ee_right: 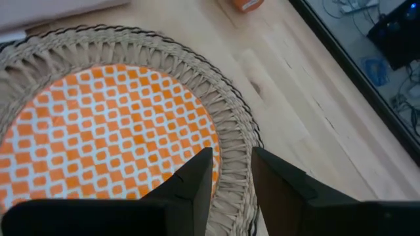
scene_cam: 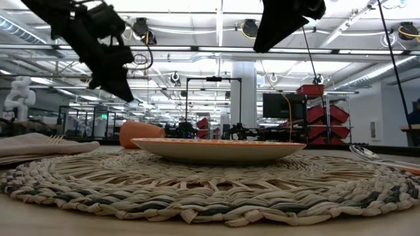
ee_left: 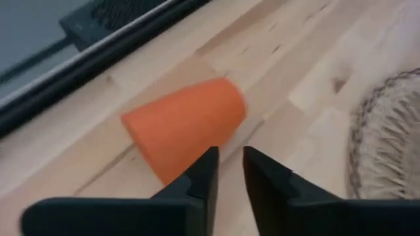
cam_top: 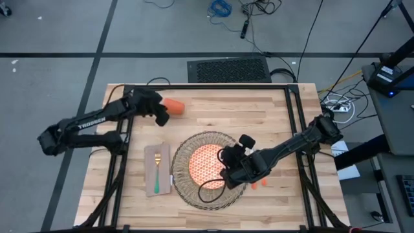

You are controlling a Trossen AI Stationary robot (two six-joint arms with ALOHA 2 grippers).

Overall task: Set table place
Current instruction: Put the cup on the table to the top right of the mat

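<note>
Two arms are over the tabletop [cam_top: 272, 110], and the left one has the job in hand. Its pincer [cam_top: 162, 117] hangs at about eleven o'clock from the plate [cam_top: 206, 165], with the small orange cup [cam_top: 173, 106] lying on its side just beside the fingertips, well clear of the woven mat [cam_top: 187, 145]. In the left wrist view the cup [ee_left: 184, 128] lies tipped over on the wood, wide mouth towards the fingers [ee_left: 205, 174], which stand a narrow gap apart with nothing between them; one tip is right by the cup's wall, though whether it touches I cannot tell.

The right pincer [cam_top: 228, 173] hovers over the plate's two o'clock edge, fingers slightly apart and empty. The wrist view shows them above the patterned plate [ee_right: 98, 131] and the mat's rim [ee_right: 233, 141].

At nine o'clock of the mat the napkin [cam_top: 157, 169] lies with the green-handled fork [cam_top: 156, 176] on it; something small and orange [cam_top: 259, 184] lies at four o'clock, half hidden by the right arm.

To my eye the cup needs standing up and setting near the mat at about one o'clock. I would open the fingers wider first, straddle the wall near the rim, close gently, then lift and turn it upright. A rounded cup on its side will roll if nudged off-centre, so the approach wants to be square on.
</note>
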